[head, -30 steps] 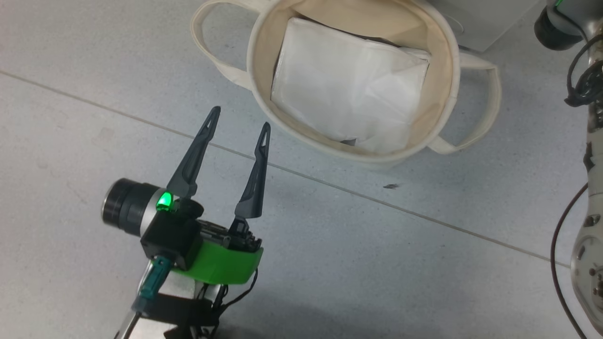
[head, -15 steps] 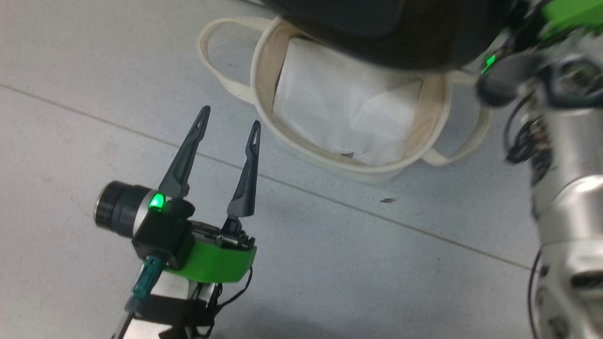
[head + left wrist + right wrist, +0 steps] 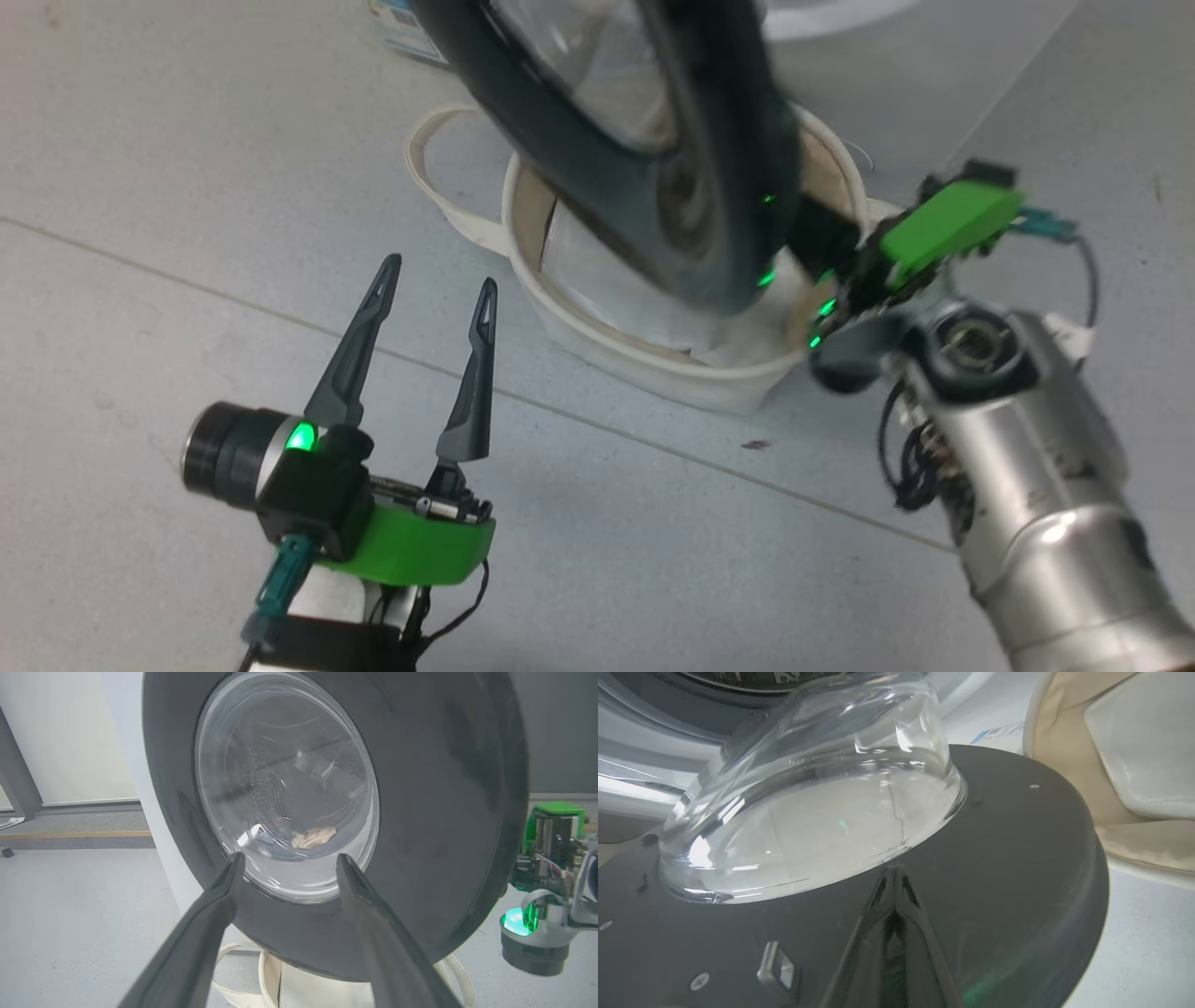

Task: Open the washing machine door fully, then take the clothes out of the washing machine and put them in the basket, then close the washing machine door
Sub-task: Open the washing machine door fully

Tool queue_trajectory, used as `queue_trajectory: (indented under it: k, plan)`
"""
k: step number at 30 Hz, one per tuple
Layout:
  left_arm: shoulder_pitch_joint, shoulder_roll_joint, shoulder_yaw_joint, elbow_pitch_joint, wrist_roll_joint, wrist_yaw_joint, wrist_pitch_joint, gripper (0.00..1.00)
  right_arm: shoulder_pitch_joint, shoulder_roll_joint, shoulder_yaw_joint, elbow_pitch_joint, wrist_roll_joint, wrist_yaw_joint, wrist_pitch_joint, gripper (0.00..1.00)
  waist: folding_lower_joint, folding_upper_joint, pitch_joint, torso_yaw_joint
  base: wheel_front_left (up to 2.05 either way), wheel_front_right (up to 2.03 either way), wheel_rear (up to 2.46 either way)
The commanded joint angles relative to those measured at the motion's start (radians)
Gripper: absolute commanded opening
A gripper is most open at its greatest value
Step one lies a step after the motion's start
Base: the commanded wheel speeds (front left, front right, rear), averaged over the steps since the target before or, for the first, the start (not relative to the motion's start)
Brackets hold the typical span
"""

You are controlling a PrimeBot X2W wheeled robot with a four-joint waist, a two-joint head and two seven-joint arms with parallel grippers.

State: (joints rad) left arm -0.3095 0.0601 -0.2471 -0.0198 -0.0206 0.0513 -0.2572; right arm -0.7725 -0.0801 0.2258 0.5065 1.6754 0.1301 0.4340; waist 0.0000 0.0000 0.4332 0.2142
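A: Right gripper (image 3: 892, 873), state?
B: Fingers pressed together, nothing between them. In the right wrist view they lie along the black inner face of the washing machine door (image 3: 1017, 858), tips just beside the base of the glass bowl. Cannot tell whether they touch it.

A: Left gripper (image 3: 440, 271)?
B: Fingers spread apart, empty. It hangs over the grey floor (image 3: 140, 140), well apart from the door. In the left wrist view its fingers point at the door's outer face.

A: Door position?
B: Swung out from the washing machine (image 3: 626, 788). In the head view its rim is over the basket (image 3: 653, 359) and covers much of the opening.

A: Basket?
B: On the floor just beside the machine's front, near the blue label (image 3: 994, 732). A flat white folded sheet (image 3: 1143, 742) lies inside.

A: Clothes?
B: One beige-cream piece (image 3: 314, 836) seen low through the door glass from the left wrist. Cannot tell exactly where it lies.
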Motion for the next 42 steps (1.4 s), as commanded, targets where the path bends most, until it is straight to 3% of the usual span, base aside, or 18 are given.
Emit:
queue_trajectory:
  k: [1, 11, 20, 29, 36, 37, 42]
  plan:
    - [0.014, 0.009, 0.036, -0.026, -0.006, -0.001, -0.005, 1.00, 0.021, 0.030, 0.052, -0.045, 0.022, 0.001, -0.012, 0.00, 0.0000, 0.0000, -0.013, 0.007, 0.00, 0.00, 0.00]
    - [0.050, 0.005, 0.053, -0.021, -0.009, 0.001, -0.005, 1.00, 0.080, 0.030, 0.248, -0.044, 0.124, 0.001, -0.093, 0.00, 0.0000, 0.0000, -0.060, 0.034, 0.00, 0.00, 0.00]
    - [0.066, 0.002, 0.079, -0.028, -0.012, 0.002, -0.005, 1.00, 0.045, 0.029, 0.330, -0.027, 0.121, 0.001, -0.167, 0.00, 0.0000, 0.0000, -0.069, 0.038, 0.00, 0.00, 0.00]
    - [0.089, -0.001, 0.101, -0.013, -0.012, -0.002, -0.005, 1.00, 0.044, -0.027, 0.331, -0.052, -0.059, 0.001, -0.326, 0.00, 0.0000, 0.0000, -0.122, 0.012, 0.00, 0.00, 0.00]
    - [0.120, 0.009, 0.120, 0.000, -0.002, -0.007, -0.005, 1.00, 0.071, -0.129, 0.414, -0.130, -0.377, 0.001, -0.579, 0.00, 0.0000, 0.0000, -0.202, -0.041, 0.00, 0.00, 0.00]
    - [0.120, 0.009, 0.120, 0.000, -0.002, -0.007, -0.005, 1.00, 0.071, -0.129, 0.414, -0.130, -0.377, 0.001, -0.579, 0.00, 0.0000, 0.0000, -0.202, -0.041, 0.00, 0.00, 0.00]
    - [0.154, 0.019, 0.128, 0.006, 0.003, -0.008, -0.005, 1.00, 0.112, -0.178, 0.452, -0.137, -0.612, 0.001, -0.682, 0.00, 0.0000, 0.0000, -0.261, -0.085, 0.00, 0.00, 0.00]
